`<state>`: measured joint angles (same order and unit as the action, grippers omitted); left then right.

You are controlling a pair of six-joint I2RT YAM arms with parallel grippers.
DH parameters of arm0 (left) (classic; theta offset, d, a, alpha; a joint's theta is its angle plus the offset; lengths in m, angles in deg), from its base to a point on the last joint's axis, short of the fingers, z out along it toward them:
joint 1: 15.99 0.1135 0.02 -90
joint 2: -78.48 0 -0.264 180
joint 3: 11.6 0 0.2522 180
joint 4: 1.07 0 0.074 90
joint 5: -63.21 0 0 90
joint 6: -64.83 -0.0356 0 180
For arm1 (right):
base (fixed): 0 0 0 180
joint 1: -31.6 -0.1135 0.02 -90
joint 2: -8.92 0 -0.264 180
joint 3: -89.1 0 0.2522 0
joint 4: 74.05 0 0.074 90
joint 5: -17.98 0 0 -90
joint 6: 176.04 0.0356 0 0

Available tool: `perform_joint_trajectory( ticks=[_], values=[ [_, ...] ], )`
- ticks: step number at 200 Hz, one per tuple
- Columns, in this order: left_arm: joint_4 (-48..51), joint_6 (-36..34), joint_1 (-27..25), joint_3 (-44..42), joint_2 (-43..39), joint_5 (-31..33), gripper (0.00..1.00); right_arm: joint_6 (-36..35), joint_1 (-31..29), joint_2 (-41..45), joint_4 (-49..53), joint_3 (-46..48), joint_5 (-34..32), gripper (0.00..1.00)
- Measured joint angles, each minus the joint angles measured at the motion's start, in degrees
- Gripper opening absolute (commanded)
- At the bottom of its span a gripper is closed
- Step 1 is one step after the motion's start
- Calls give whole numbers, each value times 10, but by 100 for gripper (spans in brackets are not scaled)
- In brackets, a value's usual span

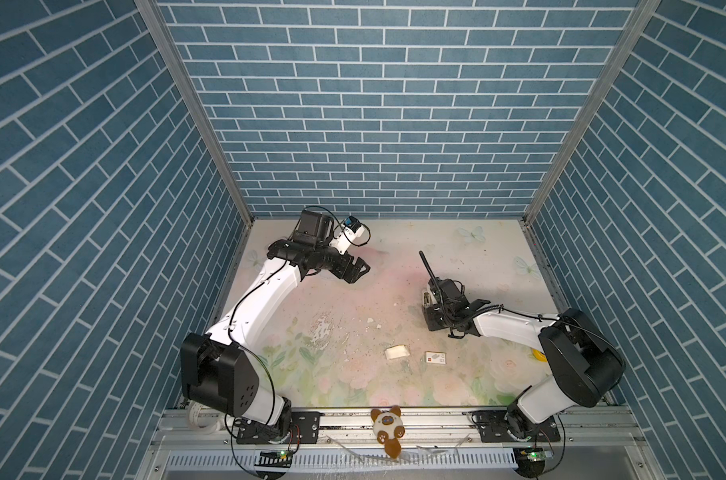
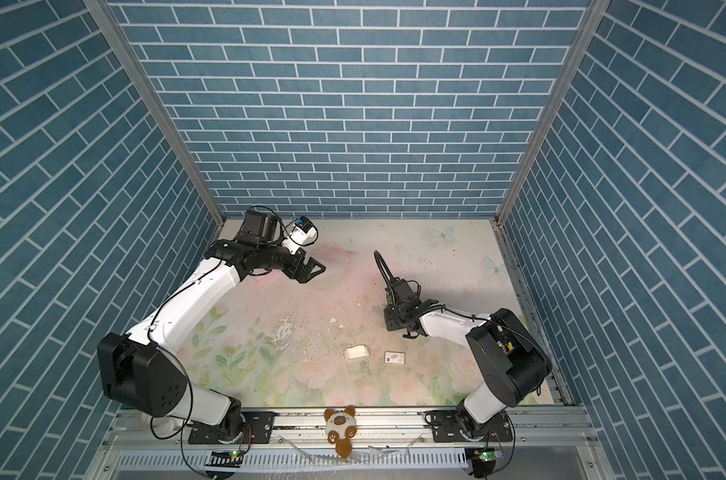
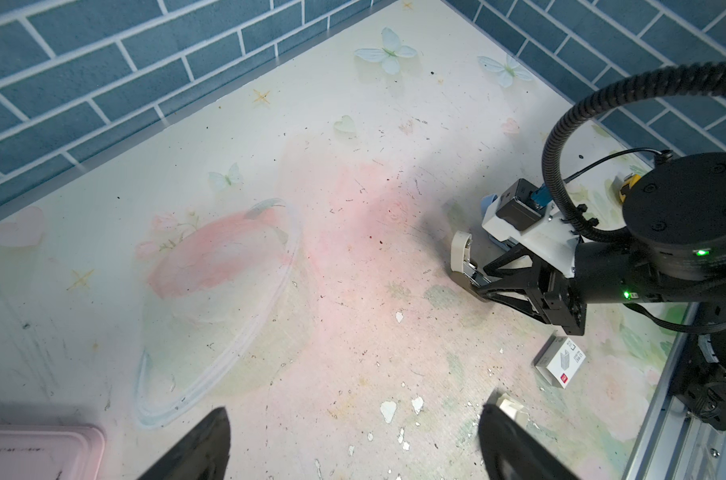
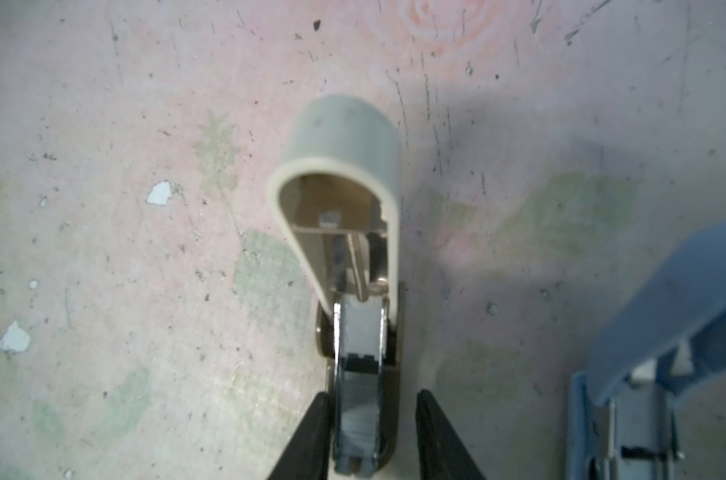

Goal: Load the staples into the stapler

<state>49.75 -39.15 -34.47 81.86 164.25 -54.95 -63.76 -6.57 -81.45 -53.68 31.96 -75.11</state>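
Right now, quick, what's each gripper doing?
Left gripper: open, empty.
Right gripper: straddling the beige stapler; whether it grips cannot be told.

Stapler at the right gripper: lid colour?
Cream stapler lid, flipped open; shows best in the right wrist view.

no word or number can be read for sure. the only thing with clear print on it is the white sleeve. in the left wrist view its top face has a small red mark at one end, a grey drawing in the middle and a few tiny dark letters beside the drawing, too small to make out. in both top views the sleeve shows just the red mark at its left end and a grey patch. the pink tray has a faint line of marks, too blurred to read.
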Motion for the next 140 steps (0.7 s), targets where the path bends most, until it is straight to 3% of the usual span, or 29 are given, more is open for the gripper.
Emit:
perform_joint_trajectory(
  ticks=[140],
  values=[
    [0,0,1,0,-1,0,95,-31,0,-24,-11,-24,-8,16]
  ],
)
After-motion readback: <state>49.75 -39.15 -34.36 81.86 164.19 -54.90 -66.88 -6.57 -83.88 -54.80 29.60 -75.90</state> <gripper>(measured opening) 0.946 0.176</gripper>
